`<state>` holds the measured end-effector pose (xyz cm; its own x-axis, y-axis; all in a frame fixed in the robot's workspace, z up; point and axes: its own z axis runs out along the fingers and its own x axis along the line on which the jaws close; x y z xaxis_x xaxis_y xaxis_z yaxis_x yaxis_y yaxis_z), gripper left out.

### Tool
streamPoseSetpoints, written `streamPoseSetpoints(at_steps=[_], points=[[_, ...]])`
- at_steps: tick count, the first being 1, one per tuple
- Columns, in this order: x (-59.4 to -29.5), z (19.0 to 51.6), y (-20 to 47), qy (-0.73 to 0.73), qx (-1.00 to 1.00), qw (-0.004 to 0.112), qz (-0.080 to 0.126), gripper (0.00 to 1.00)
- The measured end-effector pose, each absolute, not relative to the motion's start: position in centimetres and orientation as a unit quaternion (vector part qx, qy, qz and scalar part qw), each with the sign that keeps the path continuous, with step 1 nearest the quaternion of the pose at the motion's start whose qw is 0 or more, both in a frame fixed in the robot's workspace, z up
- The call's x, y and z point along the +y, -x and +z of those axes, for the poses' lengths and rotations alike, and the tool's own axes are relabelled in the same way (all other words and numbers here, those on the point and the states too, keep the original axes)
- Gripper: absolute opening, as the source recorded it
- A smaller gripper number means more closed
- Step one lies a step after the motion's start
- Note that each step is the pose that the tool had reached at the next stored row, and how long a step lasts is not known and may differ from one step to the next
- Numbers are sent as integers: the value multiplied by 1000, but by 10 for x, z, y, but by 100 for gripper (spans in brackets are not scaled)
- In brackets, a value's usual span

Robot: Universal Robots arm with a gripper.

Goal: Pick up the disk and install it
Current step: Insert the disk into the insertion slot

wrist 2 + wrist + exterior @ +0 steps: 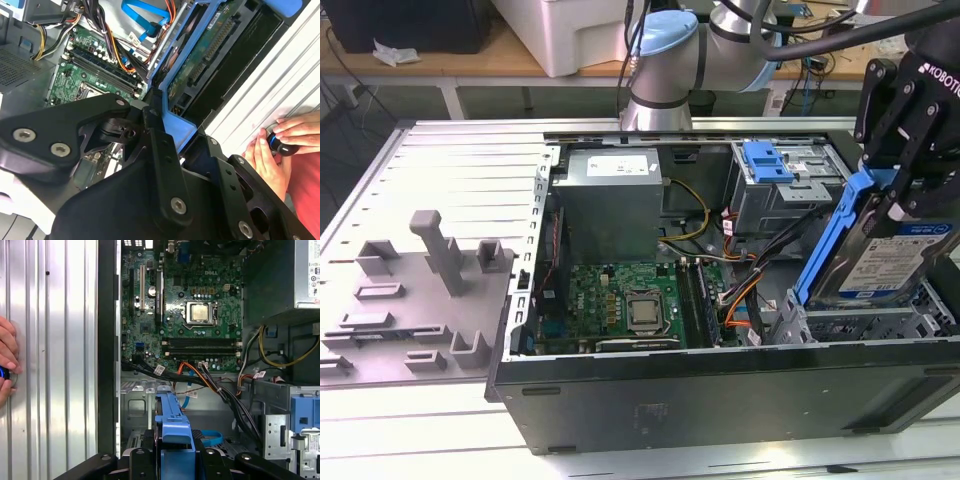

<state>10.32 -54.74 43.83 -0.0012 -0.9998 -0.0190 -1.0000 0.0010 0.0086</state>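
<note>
- While the jaws are clamped on the top end of its blue carrier frame (825,245), the disk (900,265) hangs tilted over the open computer case (720,400), at the exterior view's right, label facing out.
- In the second wrist view the blue frame sits pinched between the black fingers (160,150).
- Disk's lower edge is at the mouth of the grey metal bay (850,322). Can't tell if it touches the rails.
- Cable bundle (720,290), orange and black, runs just beside the bay, between it and the motherboard (610,290).
- Motherboard lies flat mid-case, CPU socket (642,312) exposed.
- Power supply (610,195) sits behind the motherboard.
- Drive cage (780,200) is behind the disk, with a blue bracket (767,162) on top.
- Grey fixture plate (420,300) lies on the ribbed metal surface (460,160), at the exterior view's left of the case.
- A person's hand (272,160) rests on the surface beside the case, fingers on a small black knob (278,144) with a blue ring.
- Arm joints (665,60) stand behind the case.
</note>
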Motion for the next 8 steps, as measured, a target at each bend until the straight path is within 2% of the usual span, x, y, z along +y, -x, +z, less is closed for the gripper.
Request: streamPoseSetpoints(at_steps=[8], points=[[-548, 436, -103, 707, 707, 4, 10, 37]])
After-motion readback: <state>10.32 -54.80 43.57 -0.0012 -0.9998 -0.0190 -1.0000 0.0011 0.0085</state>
